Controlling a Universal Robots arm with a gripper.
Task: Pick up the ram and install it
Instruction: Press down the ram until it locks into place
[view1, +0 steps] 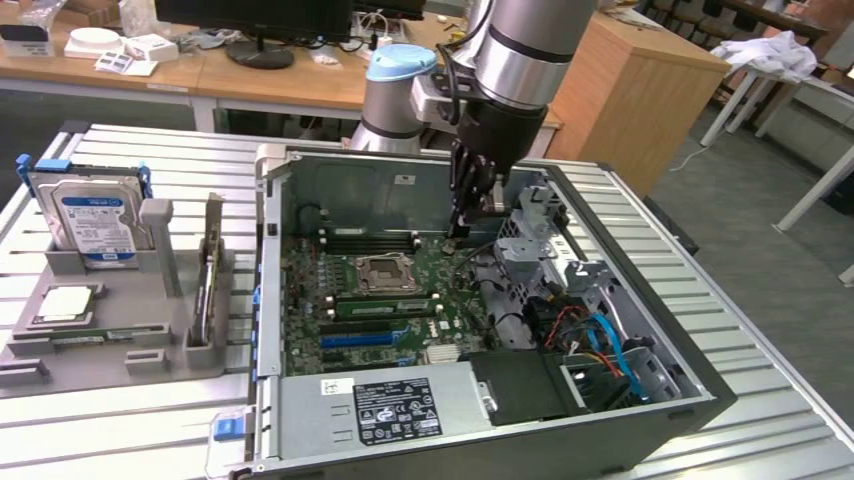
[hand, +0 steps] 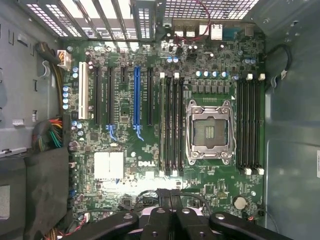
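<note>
My gripper (view1: 470, 218) hangs inside the open computer case (view1: 641, 400), close to its back wall and above the motherboard (view1: 400, 290). Its black fingers (hand: 165, 212) are pressed together, and the gripper (hand: 172, 202) is shut with nothing visible between them. A narrow green ram stick (view1: 380, 305) sits in a memory slot next to the empty processor socket (hand: 210, 131); from the wrist it shows as a green edge (hand: 163, 125). Another thin stick (view1: 210, 272) stands on edge in the grey tray (view1: 160, 350) on the exterior view's left, well away from the gripper.
The grey tray also holds a blue-labelled hard drive (view1: 94, 222) and a square silver processor (view1: 67, 305). Power supply (view1: 380, 405), drive cage (view1: 541, 215) and coloured cables (view1: 601, 345) crowd the case. Dark empty memory slots (hand: 249, 125) lie beyond the socket.
</note>
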